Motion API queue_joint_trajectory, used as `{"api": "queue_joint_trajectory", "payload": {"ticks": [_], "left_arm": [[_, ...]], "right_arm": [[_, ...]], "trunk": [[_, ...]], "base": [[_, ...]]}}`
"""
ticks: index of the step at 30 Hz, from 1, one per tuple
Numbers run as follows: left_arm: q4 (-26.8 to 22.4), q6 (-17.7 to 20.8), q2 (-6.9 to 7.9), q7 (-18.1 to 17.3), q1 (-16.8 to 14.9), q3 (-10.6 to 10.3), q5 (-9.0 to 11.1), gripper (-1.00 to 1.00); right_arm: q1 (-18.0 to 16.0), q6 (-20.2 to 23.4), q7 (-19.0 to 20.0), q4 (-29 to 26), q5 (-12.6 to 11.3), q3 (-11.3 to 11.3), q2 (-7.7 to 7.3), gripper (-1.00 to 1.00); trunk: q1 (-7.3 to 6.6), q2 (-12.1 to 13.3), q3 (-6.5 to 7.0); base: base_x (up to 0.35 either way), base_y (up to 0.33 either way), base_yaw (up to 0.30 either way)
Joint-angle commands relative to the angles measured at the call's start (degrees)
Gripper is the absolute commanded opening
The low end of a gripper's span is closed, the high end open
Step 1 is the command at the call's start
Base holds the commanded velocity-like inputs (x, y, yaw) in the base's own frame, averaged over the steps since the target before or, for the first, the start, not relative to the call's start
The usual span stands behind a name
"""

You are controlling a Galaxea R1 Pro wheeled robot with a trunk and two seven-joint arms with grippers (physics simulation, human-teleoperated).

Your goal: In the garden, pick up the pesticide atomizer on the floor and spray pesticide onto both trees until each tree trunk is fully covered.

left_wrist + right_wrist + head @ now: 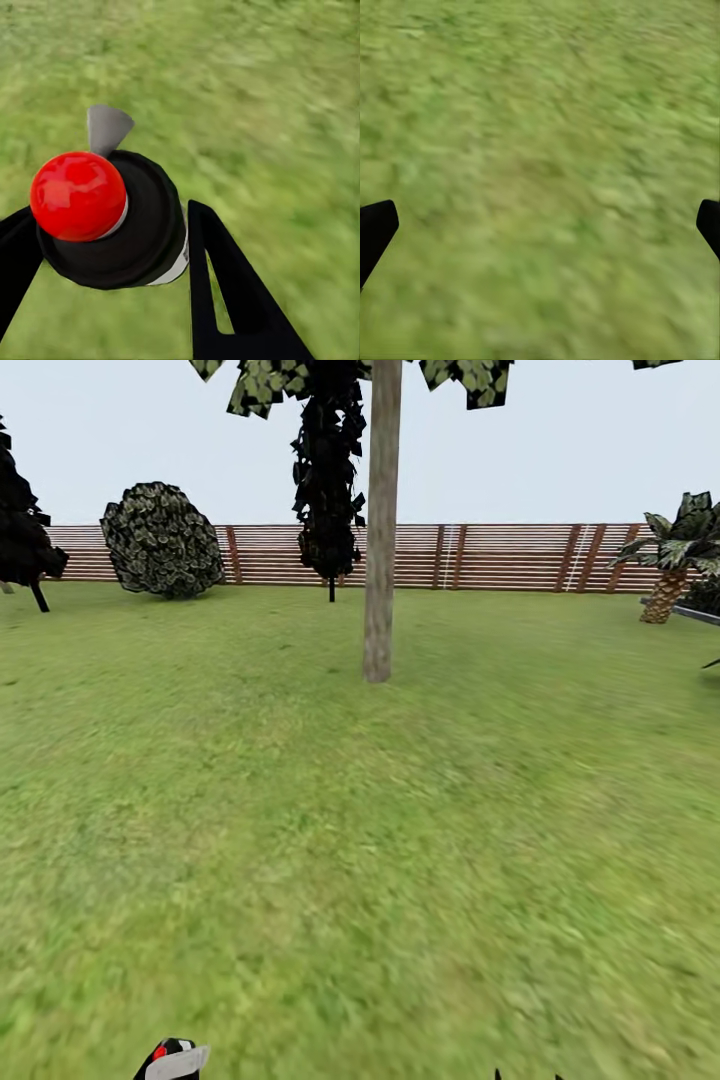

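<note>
My left gripper (112, 247) is clamped on the pesticide atomizer (120, 225): in the left wrist view the black bottle sits between my two black fingers (225, 292), centre-left of the frame, red nozzle top (77, 195) facing the camera and a small grey spout (107, 127) sticking out above it, grass behind. In the head view the atomizer (172, 1060) peeks in at the bottom edge, left of centre, red dot and grey spout visible. My right gripper (540, 225) is spread wide with nothing between the fingers; only the two black fingertips (375, 229) show at the left and right edges of the right wrist frame, over blurred lawn. Head view: green lawn (360, 840) fills the lower two thirds. The tree trunk (381, 530) stands upright just right of centre in the upper half, grey-brown, bare, base on the grass, well apart from the atomizer; its leaves (470, 378) cut the top edge. A narrow black tree (328, 470) stands just left of the trunk, further back near the fence (500, 557), which runs brown and slatted across the upper third. Round dark bush (162, 540) upper left, another black tree (22, 530) at the left edge, short palm (672, 565) at the right edge.
</note>
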Motion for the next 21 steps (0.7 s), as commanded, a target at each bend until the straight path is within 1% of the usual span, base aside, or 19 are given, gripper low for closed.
{"api": "queue_joint_trajectory", "payload": {"ticks": [1,21], "left_arm": [[0.0,-0.2,0.0,0.2,0.0,0.0,-0.1,-1.0],[0.0,-0.2,0.0,0.2,0.0,0.0,-0.1,-1.0]], "right_arm": [[0.0,-0.2,-0.2,0.0,0.3,-0.1,0.01,1.0],[0.0,-0.2,-0.2,0.0,0.2,-0.1,0.01,1.0]], "trunk": [[0.03,0.0,-0.05],[0.03,0.0,-0.05]], "base": [[0.342,0.0,0.0],[0.342,0.0,0.0]]}}
